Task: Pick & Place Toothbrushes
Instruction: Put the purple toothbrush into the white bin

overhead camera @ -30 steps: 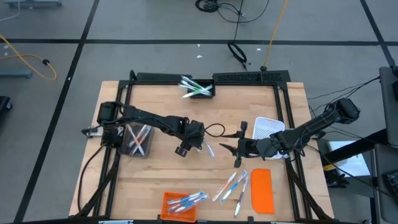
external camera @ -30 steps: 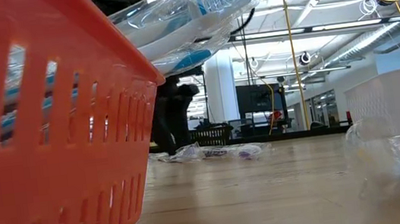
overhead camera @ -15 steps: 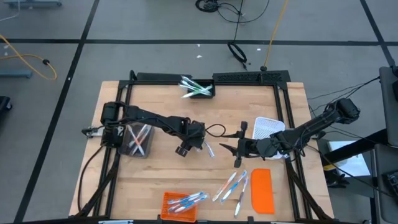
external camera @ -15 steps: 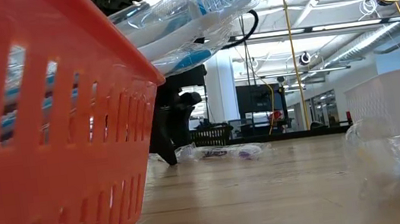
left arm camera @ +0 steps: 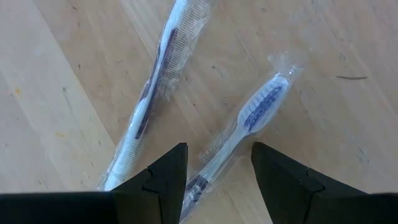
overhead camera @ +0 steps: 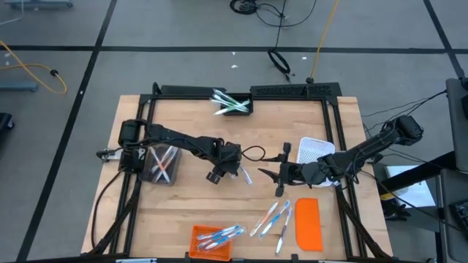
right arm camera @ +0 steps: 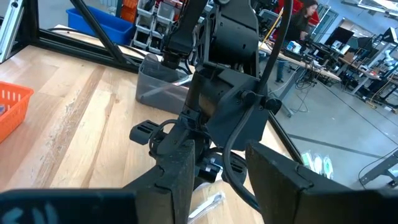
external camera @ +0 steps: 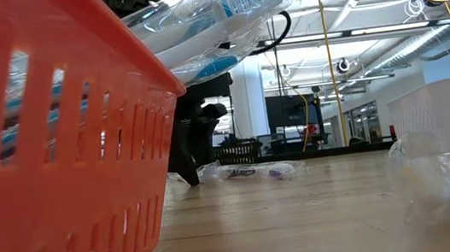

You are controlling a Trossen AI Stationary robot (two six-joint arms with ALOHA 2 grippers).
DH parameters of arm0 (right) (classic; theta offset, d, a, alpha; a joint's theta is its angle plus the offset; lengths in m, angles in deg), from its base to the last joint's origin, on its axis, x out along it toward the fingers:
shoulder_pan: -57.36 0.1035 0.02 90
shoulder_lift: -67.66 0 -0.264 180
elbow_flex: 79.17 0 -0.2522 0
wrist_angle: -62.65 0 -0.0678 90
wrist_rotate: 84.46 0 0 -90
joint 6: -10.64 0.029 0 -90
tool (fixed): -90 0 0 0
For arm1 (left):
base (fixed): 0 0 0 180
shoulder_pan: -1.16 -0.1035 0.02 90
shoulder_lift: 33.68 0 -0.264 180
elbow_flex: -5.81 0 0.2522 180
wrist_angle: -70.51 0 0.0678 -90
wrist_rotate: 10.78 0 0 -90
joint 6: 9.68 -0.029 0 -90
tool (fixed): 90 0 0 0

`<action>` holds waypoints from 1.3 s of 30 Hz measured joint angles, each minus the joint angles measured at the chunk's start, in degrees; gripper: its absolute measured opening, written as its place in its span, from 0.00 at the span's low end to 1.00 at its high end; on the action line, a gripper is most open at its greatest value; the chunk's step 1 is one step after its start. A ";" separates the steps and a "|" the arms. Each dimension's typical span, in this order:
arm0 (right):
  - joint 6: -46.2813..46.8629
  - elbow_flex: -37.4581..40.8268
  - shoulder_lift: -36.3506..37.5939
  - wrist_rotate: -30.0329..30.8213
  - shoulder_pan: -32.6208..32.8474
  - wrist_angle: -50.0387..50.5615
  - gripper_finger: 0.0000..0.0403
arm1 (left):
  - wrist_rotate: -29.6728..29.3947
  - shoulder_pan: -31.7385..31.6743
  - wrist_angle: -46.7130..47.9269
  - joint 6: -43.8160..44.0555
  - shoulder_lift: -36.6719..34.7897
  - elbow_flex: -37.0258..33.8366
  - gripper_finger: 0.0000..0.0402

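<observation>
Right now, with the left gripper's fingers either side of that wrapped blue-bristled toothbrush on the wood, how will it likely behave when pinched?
The blue-bristled toothbrush sits in a loose clear wrapper, so the open left gripper may slide on the film. It looks thin and probably light. It lies flat on the table, so the fingers must close low to catch it.

The left gripper [left arm camera: 214,171] points down with its two fingers [left arm camera: 163,177] apart. The right gripper [right arm camera: 217,168] reaches toward it, fingers apart too, holding nothing.
</observation>
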 joint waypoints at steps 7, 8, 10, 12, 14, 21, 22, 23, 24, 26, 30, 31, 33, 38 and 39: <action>0.00 0.00 0.00 0.00 0.00 0.00 0.33 | 0.02 0.00 0.07 -0.04 0.04 -0.03 0.43; 0.00 0.00 0.00 0.00 0.00 0.00 0.33 | 0.04 0.02 0.13 -0.06 0.06 -0.03 0.41; 0.00 0.00 0.00 0.00 0.00 0.00 0.33 | 0.13 0.06 0.29 -0.09 0.07 -0.05 0.34; 0.00 0.00 0.00 0.00 0.00 0.00 0.33 | 0.51 0.07 0.41 -0.13 0.09 -0.09 0.26; 0.00 0.00 0.00 0.00 0.00 0.00 0.33 | 0.71 0.11 0.57 -0.17 0.09 -0.11 0.16; 0.00 0.00 0.00 0.00 0.00 0.00 0.33 | 0.63 0.11 0.49 2.09 0.11 -0.14 0.02; 0.00 0.00 0.00 0.00 0.00 0.00 0.33 | 0.57 0.11 0.49 2.68 0.11 -0.14 0.01; 0.00 0.00 0.00 0.00 0.00 0.00 0.33 | 0.49 0.11 0.56 3.34 -0.05 -0.14 0.01; 0.00 0.00 0.00 0.00 0.00 0.00 0.33 | 0.38 0.11 0.90 3.98 -0.45 -0.16 0.01; 0.00 0.00 0.00 0.00 0.00 0.02 0.33 | -0.02 0.10 1.07 5.11 -0.59 -0.16 0.01; 0.00 0.02 0.00 0.02 0.00 0.05 0.33 | -2.63 -0.21 2.57 7.06 -2.86 -0.38 0.01; -0.02 0.18 0.00 0.00 0.00 -0.13 0.33 | -3.87 -0.20 2.69 7.38 -3.60 -0.38 0.01; -0.04 0.68 0.00 0.04 -0.01 -0.30 0.33 | -5.54 -0.08 3.13 7.73 -5.03 -0.32 0.00; -0.02 1.85 -0.02 0.17 -0.02 -0.76 0.33 | -8.21 -0.28 3.00 8.45 -9.31 -0.29 0.00; -0.03 2.10 0.00 0.21 -0.02 -1.28 0.33 | -8.26 -0.45 2.56 8.68 -10.34 -0.28 0.00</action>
